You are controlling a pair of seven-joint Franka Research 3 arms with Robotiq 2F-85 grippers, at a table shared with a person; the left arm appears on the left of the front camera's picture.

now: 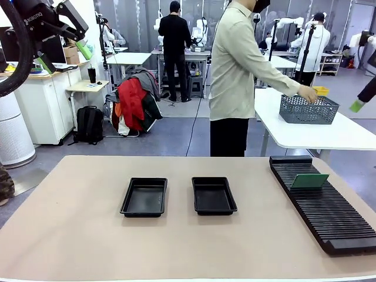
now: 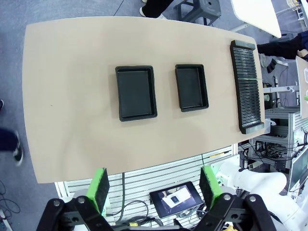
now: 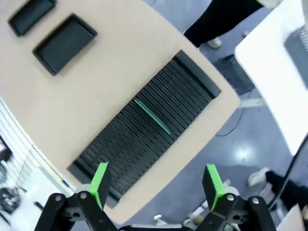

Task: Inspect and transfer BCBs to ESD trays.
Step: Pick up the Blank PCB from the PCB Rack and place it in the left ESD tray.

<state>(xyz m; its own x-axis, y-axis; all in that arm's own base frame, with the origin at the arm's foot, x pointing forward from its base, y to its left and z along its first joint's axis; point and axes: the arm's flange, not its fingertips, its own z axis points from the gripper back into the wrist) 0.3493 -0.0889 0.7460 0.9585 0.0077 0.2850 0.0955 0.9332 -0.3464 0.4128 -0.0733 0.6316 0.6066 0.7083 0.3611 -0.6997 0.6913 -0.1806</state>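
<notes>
Two empty black ESD trays [image 1: 144,197] [image 1: 214,195] lie side by side on the tan table. From high above, the left wrist view shows the same trays [image 2: 136,93] [image 2: 191,87]. One green BCB [image 1: 309,181] stands upright in a slot of the black rack [image 1: 326,202]; the right wrist view shows this board [image 3: 152,116] edge-on. My left gripper [image 2: 155,188] hangs open and empty high over the table's near edge, and it appears at the top left as the left gripper [image 1: 64,54]. My right gripper [image 3: 156,184] is open and empty, high above the rack's near end.
A person stands at the far side with a hand in a grey mesh basket [image 1: 308,110] on a white table [image 1: 329,135]. The rack [image 2: 247,86] runs along the table's right side. Bare tabletop [image 1: 76,235] surrounds the trays.
</notes>
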